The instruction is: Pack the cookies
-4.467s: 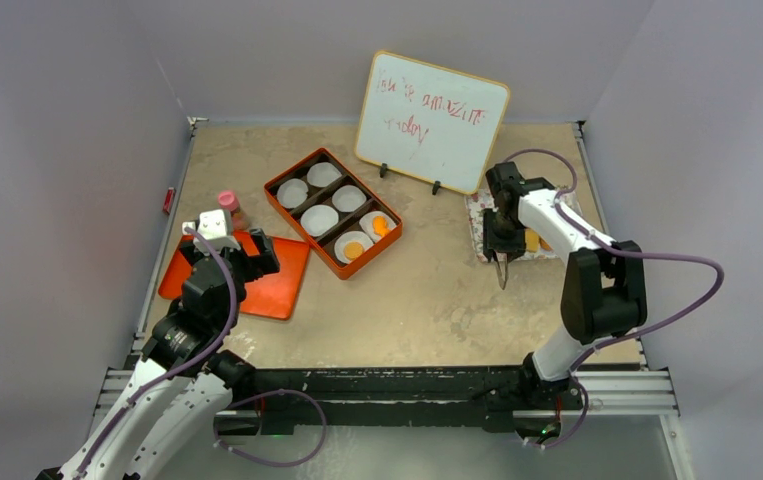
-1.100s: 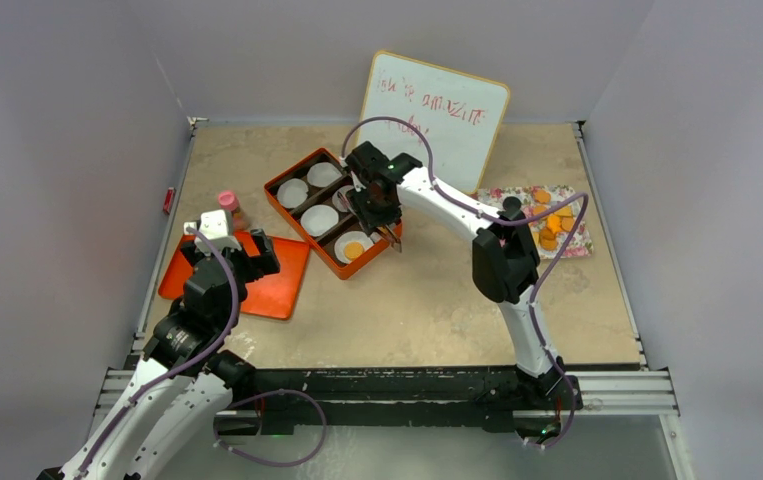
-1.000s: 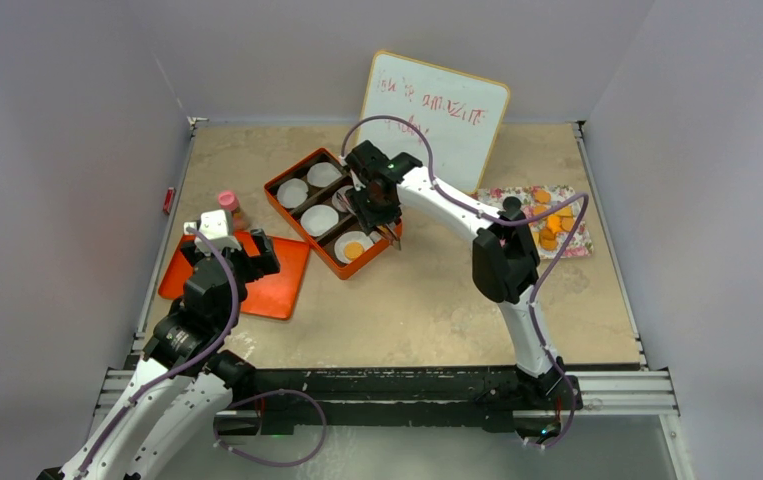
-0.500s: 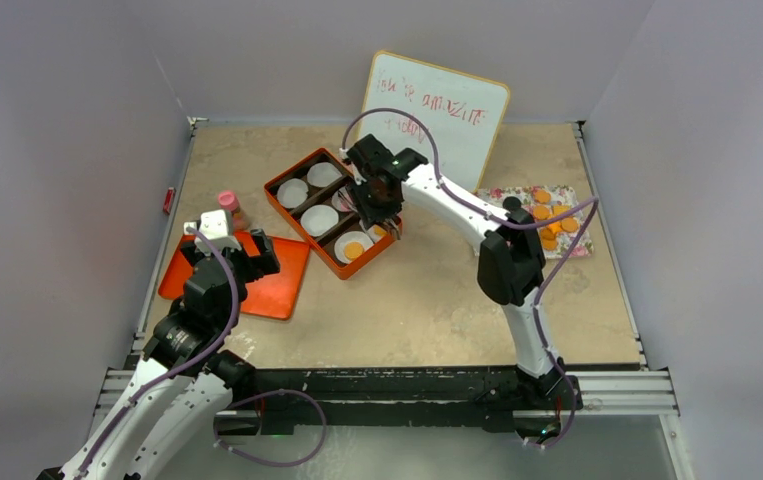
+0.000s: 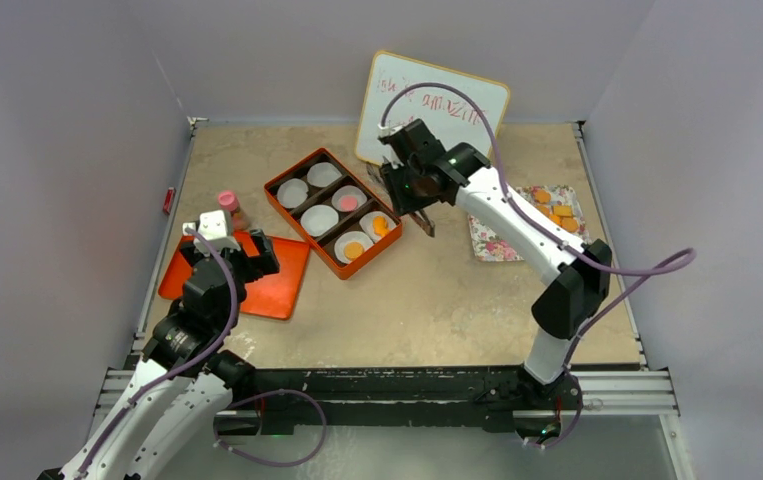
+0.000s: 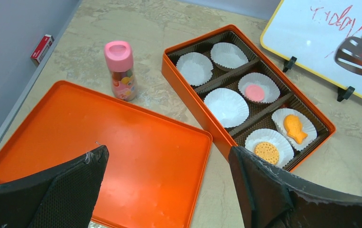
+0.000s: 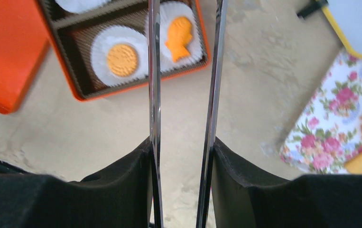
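An orange box (image 5: 298,213) with white paper cups holds three cookies: a pink one (image 5: 349,203) (image 6: 254,92), a round orange one (image 5: 354,249) (image 7: 122,60) and a fish-shaped one (image 5: 381,226) (image 7: 180,32). More orange cookies (image 5: 555,212) lie on a floral napkin (image 5: 497,243). My right gripper (image 5: 412,190) (image 7: 182,147) is shut on metal tongs (image 7: 154,95), just right of the box. The tong blades stand apart with nothing between them. My left gripper (image 5: 247,255) (image 6: 167,154) hangs open over an orange lid (image 5: 277,280).
A small bottle with a pink cap (image 5: 228,205) (image 6: 121,71) stands behind the lid. A whiteboard (image 5: 432,120) on feet stands at the back, close behind the right arm. Grey walls enclose the table on three sides.
The right arm has swung with the tongs from over the box to its right side. A pink cookie now lies in a cup of the box. The left arm has not moved.
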